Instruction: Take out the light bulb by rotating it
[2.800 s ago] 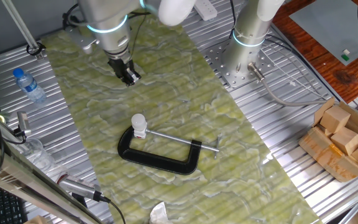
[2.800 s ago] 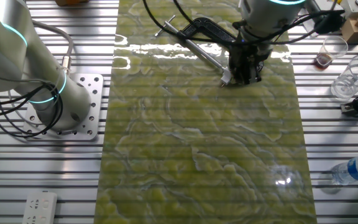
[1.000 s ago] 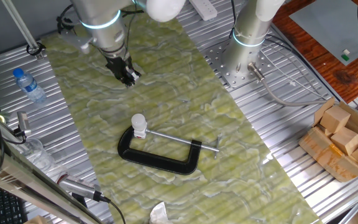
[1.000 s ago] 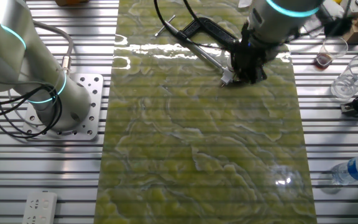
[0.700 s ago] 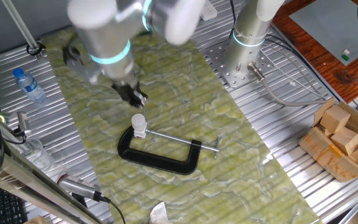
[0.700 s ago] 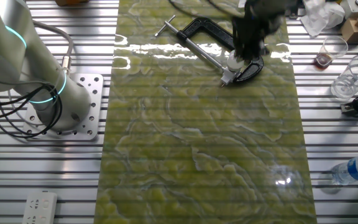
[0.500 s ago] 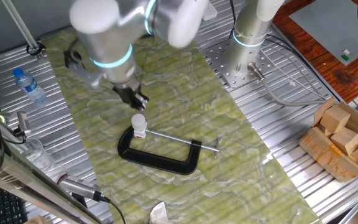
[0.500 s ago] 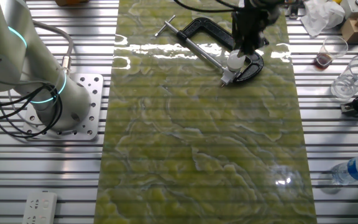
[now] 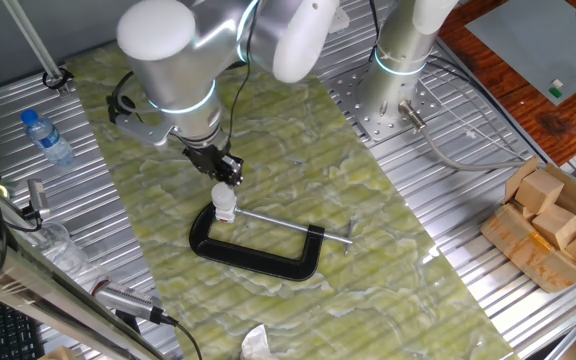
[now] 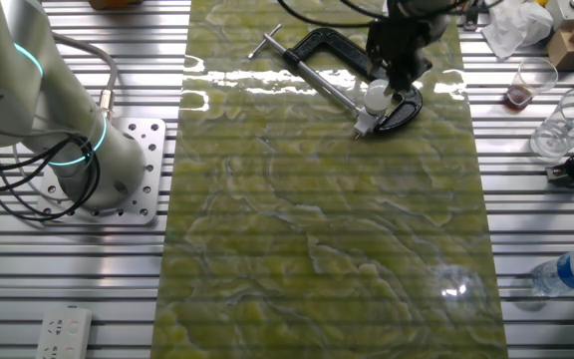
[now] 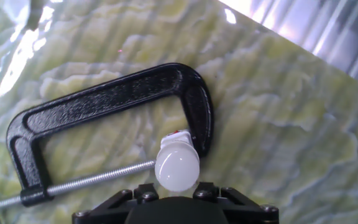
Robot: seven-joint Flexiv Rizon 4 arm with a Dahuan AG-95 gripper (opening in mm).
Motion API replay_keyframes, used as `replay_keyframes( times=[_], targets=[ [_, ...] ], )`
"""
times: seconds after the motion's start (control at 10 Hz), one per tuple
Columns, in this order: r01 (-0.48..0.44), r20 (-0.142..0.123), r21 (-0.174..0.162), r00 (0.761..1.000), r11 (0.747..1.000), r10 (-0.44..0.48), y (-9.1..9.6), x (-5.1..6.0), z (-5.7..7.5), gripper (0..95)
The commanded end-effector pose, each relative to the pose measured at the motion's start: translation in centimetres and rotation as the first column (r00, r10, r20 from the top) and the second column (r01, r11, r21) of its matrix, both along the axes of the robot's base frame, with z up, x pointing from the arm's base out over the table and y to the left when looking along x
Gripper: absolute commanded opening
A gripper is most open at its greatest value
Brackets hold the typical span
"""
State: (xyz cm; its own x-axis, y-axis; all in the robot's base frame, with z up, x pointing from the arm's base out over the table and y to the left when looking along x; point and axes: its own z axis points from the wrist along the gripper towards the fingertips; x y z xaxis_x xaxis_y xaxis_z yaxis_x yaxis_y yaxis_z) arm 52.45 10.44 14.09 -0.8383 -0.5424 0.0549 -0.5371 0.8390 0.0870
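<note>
The light bulb is small and frosted white, and stands upright at one end of a black C-clamp on the green marbled mat. My gripper hangs just above and slightly behind the bulb, not touching it. The other fixed view has the bulb just below the gripper and by the clamp. From the hand view, the bulb's dome sits close under the gripper, between its two parted finger pieces, with the clamp behind. Nothing is held.
A second arm's base stands on the metal table beside the mat. A blue-capped bottle stands off the mat. A box of wooden blocks is at the far right. Plastic cups stand by the mat's edge.
The arm has swung from the far part of the mat toward the clamp and come down over the bulb. The bulb and the clamp have not moved.
</note>
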Motion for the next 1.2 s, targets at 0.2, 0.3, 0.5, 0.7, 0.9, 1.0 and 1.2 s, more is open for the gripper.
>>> replay_keyframes(
  times=[0.2, 0.3, 0.5, 0.7, 0.9, 1.0, 1.2],
  targets=[
    [0.164, 0.000, -0.005, 0.986, 0.986, -0.164, -0.1, 0.1, -0.4, 38.0],
    [0.190, 0.000, -0.009, 0.982, 0.982, -0.190, -0.1, 0.1, -0.6, 38.0],
    [0.256, 0.000, -0.021, 0.967, 0.966, -0.256, 0.1, 0.1, -1.0, 38.0],
    [0.286, 0.001, -0.022, 0.958, 0.958, -0.286, 0.3, 0.1, -1.4, 57.0],
    [0.299, 0.004, -0.027, 0.954, 0.954, -0.299, 0.7, 0.1, -1.7, 57.0],
    [0.299, 0.006, -0.025, 0.954, 0.954, -0.299, 0.7, 0.1, -1.8, 57.0],
    [0.299, 0.006, -0.025, 0.954, 0.954, -0.299, 0.7, 0.1, -1.8, 57.0]
  ],
)
